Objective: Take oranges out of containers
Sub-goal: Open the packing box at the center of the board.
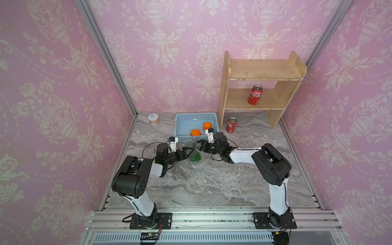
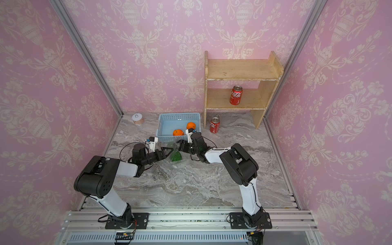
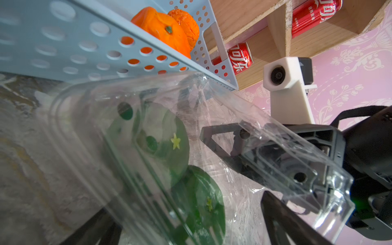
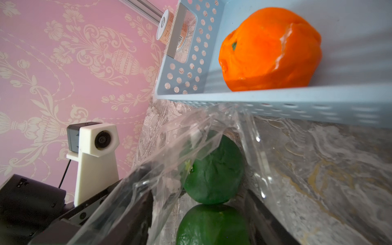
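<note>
A clear container (image 1: 189, 146) lies open on the marble just in front of the basket, with two green oranges (image 3: 169, 146) (image 4: 214, 169) inside. My left gripper (image 1: 187, 153) (image 3: 186, 203) is open around the container's lower half: its fingers stand wide on both sides, with the nearer green orange between them. My right gripper (image 1: 201, 146) (image 4: 199, 197) faces it from the other side, open. The loose lid flap (image 3: 275, 135) drapes over its fingers. Two bright oranges (image 1: 195, 132) (image 1: 207, 125) rest in the basket.
The light-blue perforated basket (image 1: 196, 114) stands right behind the grippers. A wooden shelf (image 1: 263, 70) at the back right carries a red cola can (image 1: 255, 95), and a second can (image 1: 231, 125) stands on the table beside it. A small white-topped jar (image 1: 153, 119) sits at the back left.
</note>
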Controlling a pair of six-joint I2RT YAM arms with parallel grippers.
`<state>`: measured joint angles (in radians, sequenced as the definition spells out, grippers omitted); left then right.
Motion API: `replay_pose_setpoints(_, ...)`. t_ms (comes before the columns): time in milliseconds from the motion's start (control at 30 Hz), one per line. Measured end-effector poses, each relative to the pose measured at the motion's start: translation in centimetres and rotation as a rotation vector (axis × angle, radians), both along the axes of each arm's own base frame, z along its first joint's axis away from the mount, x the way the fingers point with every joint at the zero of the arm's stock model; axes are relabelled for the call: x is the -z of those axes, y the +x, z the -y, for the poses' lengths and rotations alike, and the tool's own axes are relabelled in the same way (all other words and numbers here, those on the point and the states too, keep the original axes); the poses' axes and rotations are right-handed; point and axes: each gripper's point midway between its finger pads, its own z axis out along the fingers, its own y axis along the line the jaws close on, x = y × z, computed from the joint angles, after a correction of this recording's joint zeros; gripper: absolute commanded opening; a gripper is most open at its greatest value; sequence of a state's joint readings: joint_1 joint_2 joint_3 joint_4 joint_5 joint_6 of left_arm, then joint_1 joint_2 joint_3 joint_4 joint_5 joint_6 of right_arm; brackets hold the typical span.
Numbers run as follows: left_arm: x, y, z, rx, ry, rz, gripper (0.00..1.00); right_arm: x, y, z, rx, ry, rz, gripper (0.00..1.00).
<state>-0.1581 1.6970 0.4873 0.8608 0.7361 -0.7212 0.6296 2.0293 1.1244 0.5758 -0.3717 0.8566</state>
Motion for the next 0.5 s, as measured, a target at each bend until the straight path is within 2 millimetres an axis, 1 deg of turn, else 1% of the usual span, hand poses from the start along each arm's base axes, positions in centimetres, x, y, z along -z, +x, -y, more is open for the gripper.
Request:
replay_pose_setpoints(33,-0.02,0.01,0.0,-0.001,-0.002,0.0,0.99,0.02,0.03,-0.07,-0.003,-0.001,0.001,0.74)
replay_pose_setpoints(167,-0.05,-0.09,0.16,0.011,-0.008,0.004,0.99,-0.63,0.13,-0.65,-0.028,0.015,0.021,0.74)
replay_pose_setpoints(500,0.04,-0.21,0.22,0.017,-0.012,0.009,0.99,-0.38,0.01,-0.66,-0.04,-0.001,0.028,0.72)
